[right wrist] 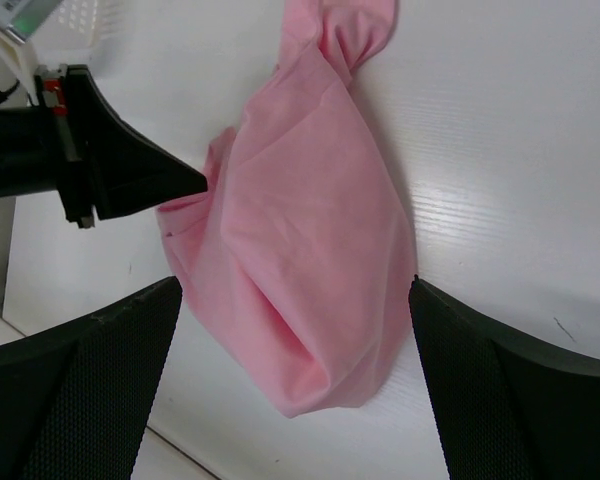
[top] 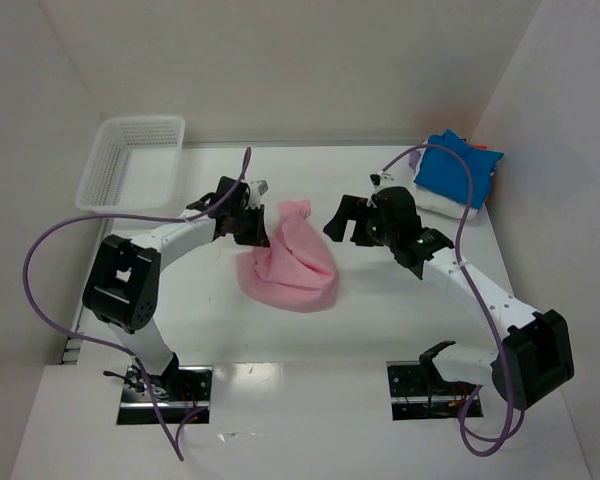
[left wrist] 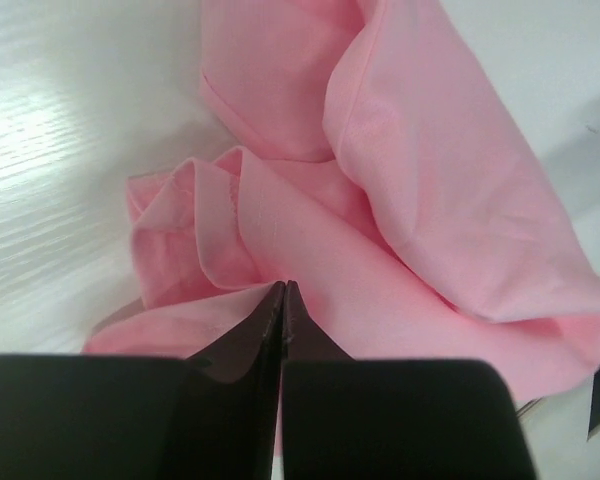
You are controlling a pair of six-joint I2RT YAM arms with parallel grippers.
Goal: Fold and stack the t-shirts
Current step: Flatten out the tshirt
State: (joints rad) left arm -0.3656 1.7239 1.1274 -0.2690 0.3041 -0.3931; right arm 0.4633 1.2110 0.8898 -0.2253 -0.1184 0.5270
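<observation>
**Q:** Where is the pink shirt?
**A:** The pink shirt (top: pixel 288 262) lies bunched in a heap mid-table, between the two arms.
**Q:** What is the left gripper doing?
**A:** The left gripper (left wrist: pixel 284 292) has its jaws pressed together on a fold at the shirt's left edge.
**Q:** And the right gripper?
**A:** The right gripper (top: pixel 342 222) hangs near the shirt's right side, jaws wide apart, holding nothing.
**Q:** Anything else?
**A:** A blue shirt (top: pixel 458 168) rests on a white shirt (top: pixel 435 203) at far right. A basket (top: pixel 130 160) stands far left.
</observation>
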